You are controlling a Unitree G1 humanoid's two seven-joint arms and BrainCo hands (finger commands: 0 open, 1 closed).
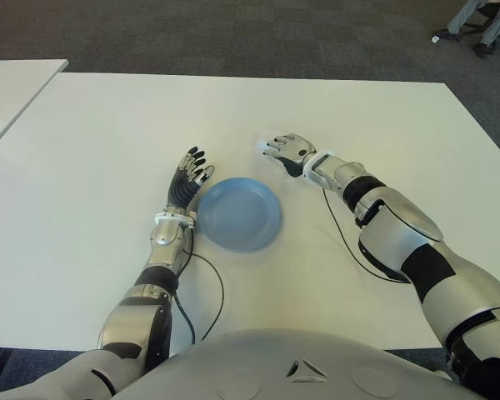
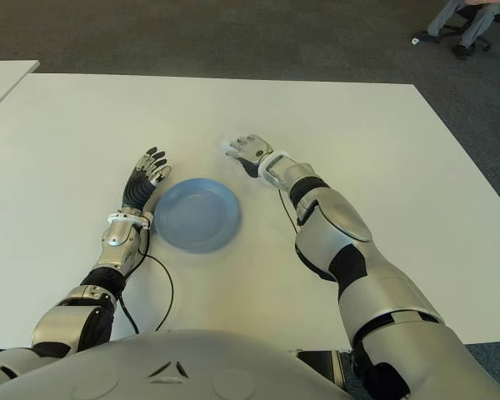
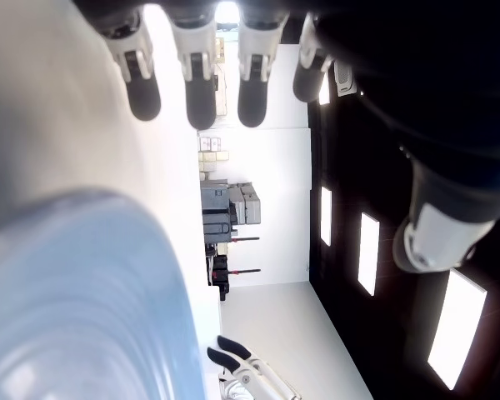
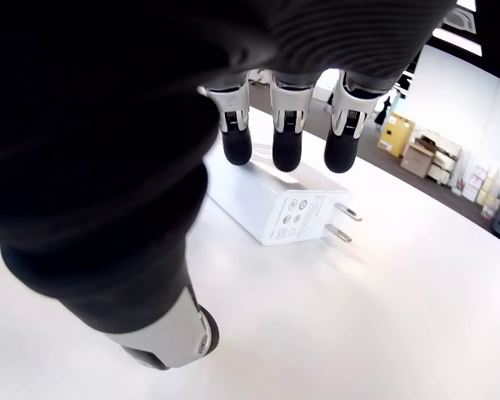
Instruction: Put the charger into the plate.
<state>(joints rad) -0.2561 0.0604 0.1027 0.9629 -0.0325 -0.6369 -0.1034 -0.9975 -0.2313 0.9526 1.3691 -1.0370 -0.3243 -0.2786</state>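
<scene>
Charger (image 4: pixel 277 206) beneath right robot hand (image 1: pixel 285 150)

I see bare counter (image 1: pixel 108 133) all round. The plate (image 1: pixel 237 214) has the left robot hand (image 1: pixel 190 177) crowding its 9 o'clock rim; its 12 to 6 side lies open toward the right robot hand (image 1: pixel 285 150).

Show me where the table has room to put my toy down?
The white table is bare left of the left hand, right of the right arm, and along the far edge. It is crowded mid-table: the blue plate sits between both hands, with the right hand over the charger.
</scene>
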